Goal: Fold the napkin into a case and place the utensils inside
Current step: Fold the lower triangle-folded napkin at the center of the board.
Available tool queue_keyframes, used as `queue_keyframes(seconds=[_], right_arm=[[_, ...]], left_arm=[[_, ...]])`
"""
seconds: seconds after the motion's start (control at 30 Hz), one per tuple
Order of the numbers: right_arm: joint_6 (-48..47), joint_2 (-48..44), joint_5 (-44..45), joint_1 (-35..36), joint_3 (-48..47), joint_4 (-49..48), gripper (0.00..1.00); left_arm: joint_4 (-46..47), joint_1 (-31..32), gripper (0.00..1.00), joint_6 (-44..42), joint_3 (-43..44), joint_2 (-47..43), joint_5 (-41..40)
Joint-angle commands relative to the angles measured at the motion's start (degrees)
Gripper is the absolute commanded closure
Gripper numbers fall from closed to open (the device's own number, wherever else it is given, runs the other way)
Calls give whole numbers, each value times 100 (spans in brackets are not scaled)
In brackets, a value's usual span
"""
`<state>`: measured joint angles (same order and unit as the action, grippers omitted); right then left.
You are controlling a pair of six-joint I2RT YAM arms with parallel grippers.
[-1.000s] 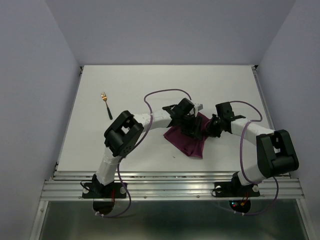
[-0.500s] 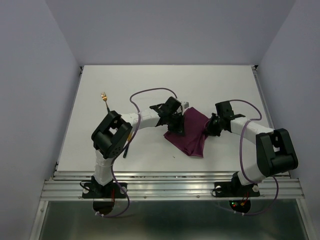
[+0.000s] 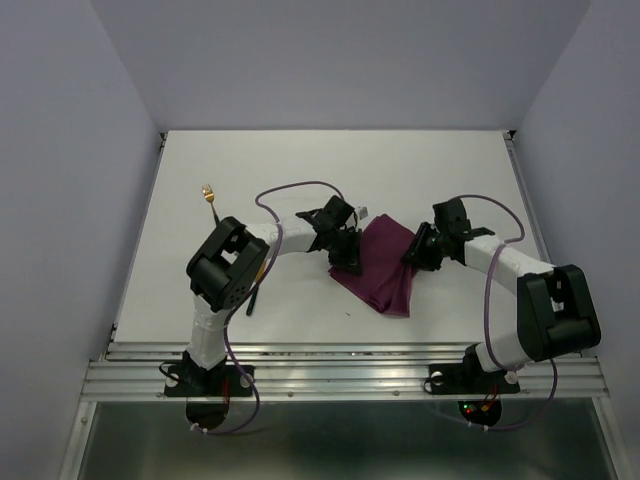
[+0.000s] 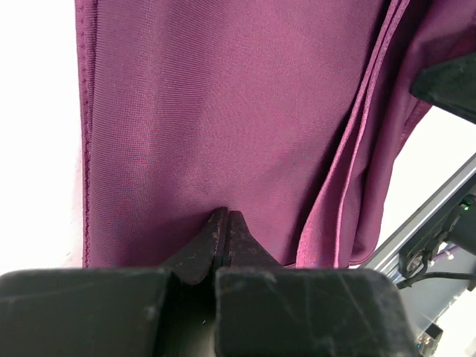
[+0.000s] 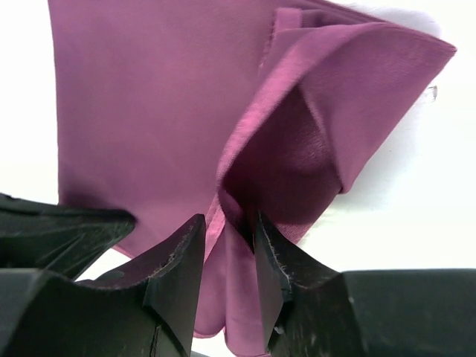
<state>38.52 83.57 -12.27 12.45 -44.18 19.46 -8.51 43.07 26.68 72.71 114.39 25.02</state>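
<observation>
The plum-purple napkin point(image 3: 385, 265) lies folded into layers mid-table, one flap raised at its right edge. My left gripper point(image 3: 350, 262) is at the napkin's left edge. In the left wrist view the left gripper point(image 4: 226, 216) is shut, its tips resting on the napkin point(image 4: 223, 111) with no cloth seen between them. My right gripper point(image 3: 413, 256) is at the napkin's right edge. Up close, the right gripper point(image 5: 227, 221) has its jaws apart around a raised fold of the napkin point(image 5: 149, 97). The fork point(image 3: 211, 205) lies far left. A slim black handle point(image 3: 251, 303) shows under the left arm.
White tabletop point(image 3: 300, 170) between lilac walls. A metal rail point(image 3: 340, 365) runs along the near edge by the arm bases. The left arm's purple cable point(image 3: 290, 190) loops above the table behind the napkin.
My left gripper has pulled back leftwards from over the napkin to its left edge and has shut. The right gripper's jaws have spread a little around the fold.
</observation>
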Motion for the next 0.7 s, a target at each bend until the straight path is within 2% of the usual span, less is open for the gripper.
queue_keyframes(seconds=[0.0,0.27,0.67], right_arm=[[-205,-262,-188,12,50,110,62],[-319,-341,-425,12,252,84,62],[-100,-104,-575,12,-160,180,63]], left_arm=[[78,26,100,48,-37,40,-14],[113,26,100,75,-37,66,21],[166,26,100,66,-55,5,82]])
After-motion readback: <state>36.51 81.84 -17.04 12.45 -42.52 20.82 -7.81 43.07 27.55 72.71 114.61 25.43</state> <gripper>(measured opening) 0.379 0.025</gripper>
